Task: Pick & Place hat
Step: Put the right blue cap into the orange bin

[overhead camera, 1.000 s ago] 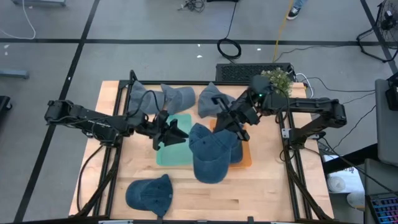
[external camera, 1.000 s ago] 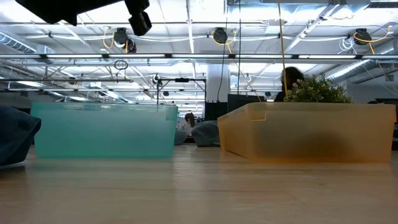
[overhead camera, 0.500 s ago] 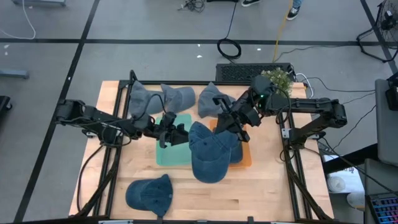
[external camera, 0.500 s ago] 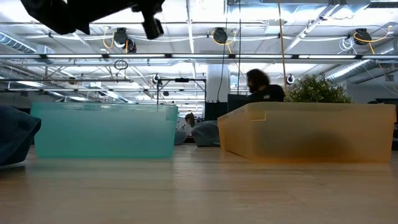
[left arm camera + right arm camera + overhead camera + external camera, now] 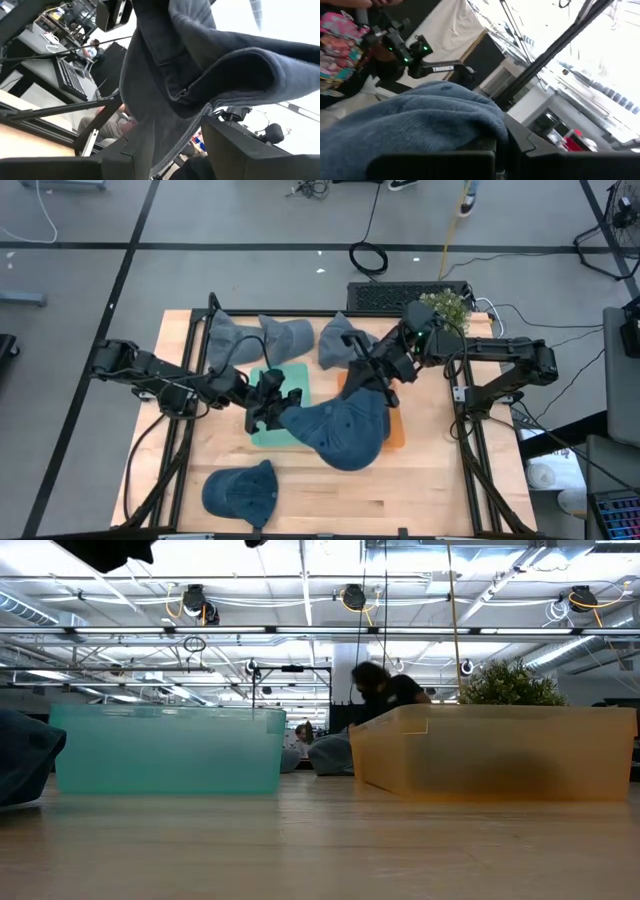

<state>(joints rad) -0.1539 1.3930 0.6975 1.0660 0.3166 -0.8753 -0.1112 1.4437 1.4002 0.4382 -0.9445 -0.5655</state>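
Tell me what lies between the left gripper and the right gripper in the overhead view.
In the high view, a blue denim cap stretches between the left gripper and the right gripper, held above the teal bin and orange bin.

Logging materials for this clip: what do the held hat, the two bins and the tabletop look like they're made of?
Held hat: soft blue denim-like cloth, matte; folds and stitched seams show. Teal bin and orange bin: frosted translucent plastic, probably; light passes through the walls. Tabletop: pale wood with visible grain, likely butcher block.

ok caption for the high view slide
The right claw holds one blue cap above the two bins.
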